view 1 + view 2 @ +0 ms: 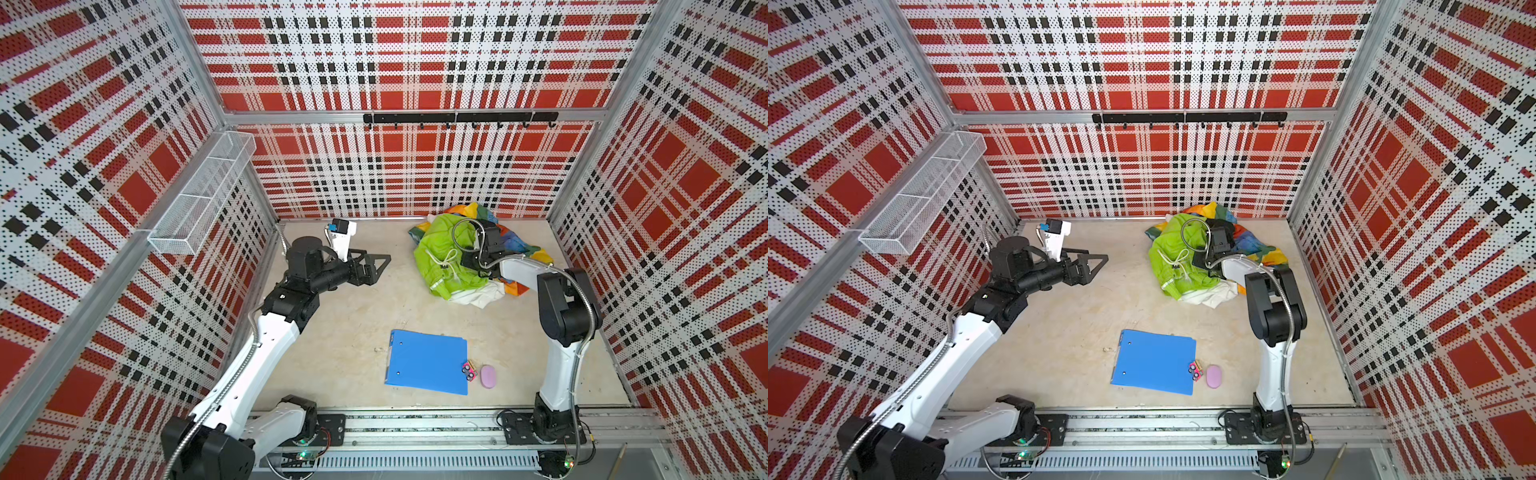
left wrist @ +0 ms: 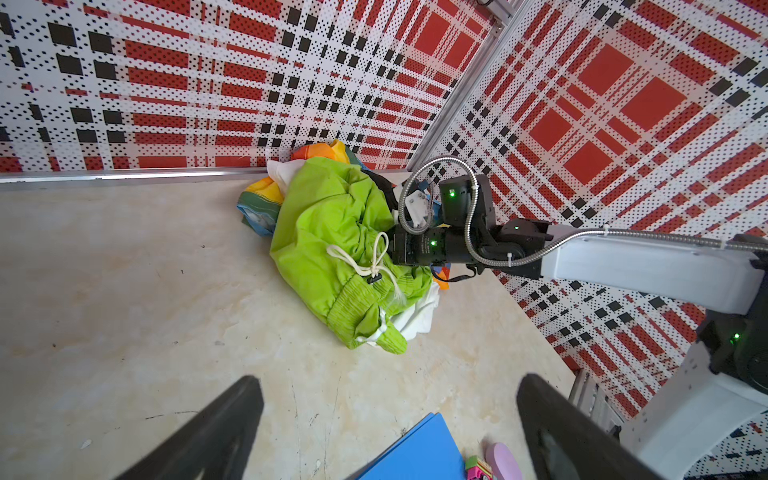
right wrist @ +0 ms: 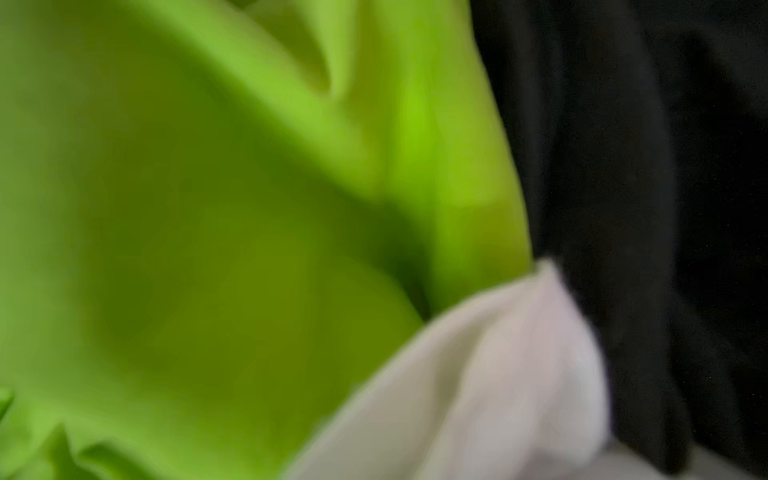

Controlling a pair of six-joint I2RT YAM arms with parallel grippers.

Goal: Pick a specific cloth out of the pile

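The pile lies at the back right of the floor, with a lime green drawstring garment on top. The multicoloured cloth shows behind and under it, against the back wall. My right gripper is pushed down into the pile and its fingers are hidden. Its wrist view is filled by blurred green, white and black fabric. My left gripper hangs open and empty over bare floor, left of the pile.
A blue folder lies on the floor in front, with a small pink toy and a lilac oval object beside it. A wire basket hangs on the left wall. A hook rail runs along the back wall.
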